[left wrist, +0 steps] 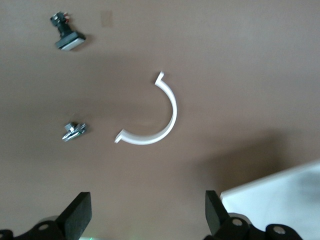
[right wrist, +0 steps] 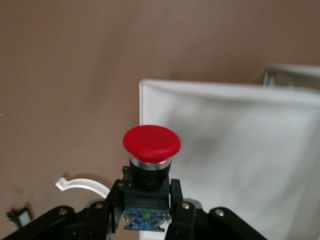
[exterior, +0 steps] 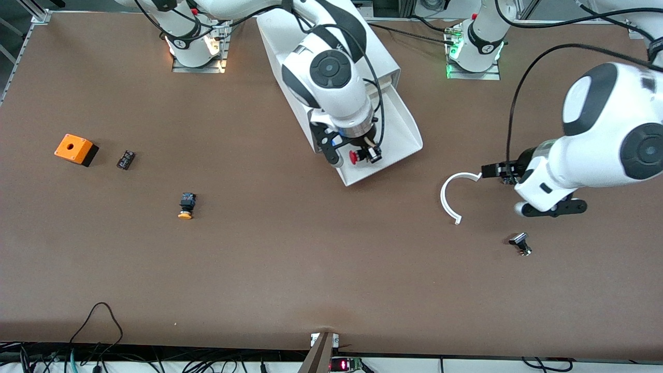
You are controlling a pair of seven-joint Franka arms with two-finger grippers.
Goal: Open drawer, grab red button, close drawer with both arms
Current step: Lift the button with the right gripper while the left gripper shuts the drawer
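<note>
Presently the right gripper (exterior: 357,155), just above centre of the front view, is clamped on the button (exterior: 355,157) by its black body, red cap outward, over the drawer (exterior: 399,129), which stands pulled out of the cabinet (exterior: 290,41) at the top of the frame. Meanwhile the left gripper (exterior: 497,171), at the frame's right edge, hangs with fingers (left wrist: 77,215) spread wide and empty, over bare table just beside a white curved strip (exterior: 449,194). Lower right lies a small black part (exterior: 519,242); centre-left lies an orange-capped button (exterior: 186,205).

No text, label, brand or number can be read on anything in these views; the small marks on the arm bases are too small to tell.
</note>
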